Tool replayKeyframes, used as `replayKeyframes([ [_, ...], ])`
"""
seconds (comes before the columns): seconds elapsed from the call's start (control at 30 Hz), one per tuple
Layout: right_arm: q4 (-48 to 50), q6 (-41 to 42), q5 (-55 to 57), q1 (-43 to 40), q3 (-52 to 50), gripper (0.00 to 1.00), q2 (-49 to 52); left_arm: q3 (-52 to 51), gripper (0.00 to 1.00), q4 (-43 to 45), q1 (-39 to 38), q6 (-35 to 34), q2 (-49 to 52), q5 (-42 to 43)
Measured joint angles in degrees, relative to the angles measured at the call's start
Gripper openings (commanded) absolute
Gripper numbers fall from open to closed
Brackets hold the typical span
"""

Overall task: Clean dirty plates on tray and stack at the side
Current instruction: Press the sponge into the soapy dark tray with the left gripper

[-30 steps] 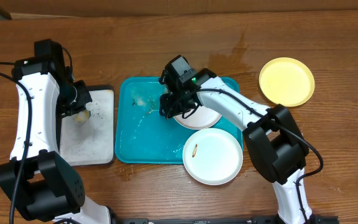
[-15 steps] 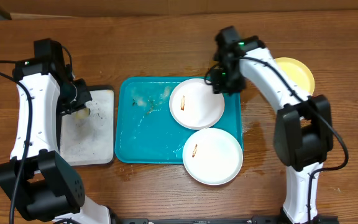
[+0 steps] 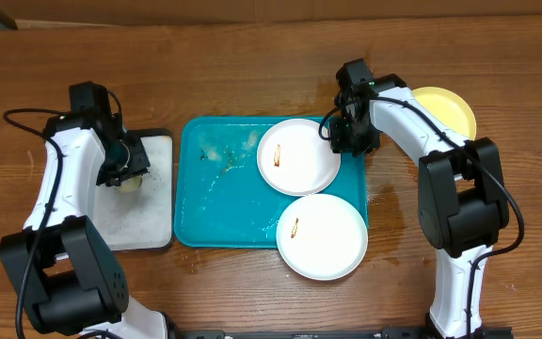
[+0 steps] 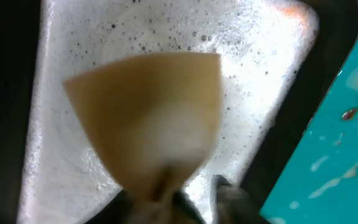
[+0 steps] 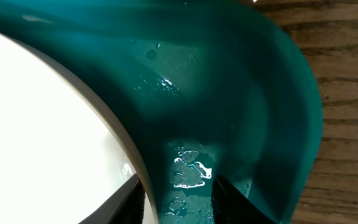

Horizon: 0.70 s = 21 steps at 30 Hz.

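At the far right corner of the teal tray [image 3: 224, 207], my right gripper [image 5: 180, 193] hangs open just beside a white plate [image 3: 297, 156]. It looks light, stiff and slippery, so I would pinch its rim.

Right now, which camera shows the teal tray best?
The overhead view: the whole teal tray shows, with an upper white plate and a lower white plate at its right end. The left wrist view catches only a strip at the picture's right edge; the right wrist view, one blurred rounded corner.
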Motion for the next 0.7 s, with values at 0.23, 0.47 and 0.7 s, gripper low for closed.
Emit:
replayKeyframes([
  [0.23, 0.02, -0.04, 0.02, 0.00, 0.00, 0.37, 0.00, -0.85, 0.81, 0.37, 0.00, 0.57, 0.00, 0.00],
  [0.47, 0.00, 0.00, 0.04, 0.00, 0.00, 0.37, 0.00, -0.85, 0.24, 0.46, 0.00, 0.61, 0.00, 0.00],
  [0.7, -0.22, 0.00, 0.02, 0.00, -0.04, 0.38, 0.00, -1.03, 0.38, -5.88, -0.02, -0.44, 0.00, -1.73],
])
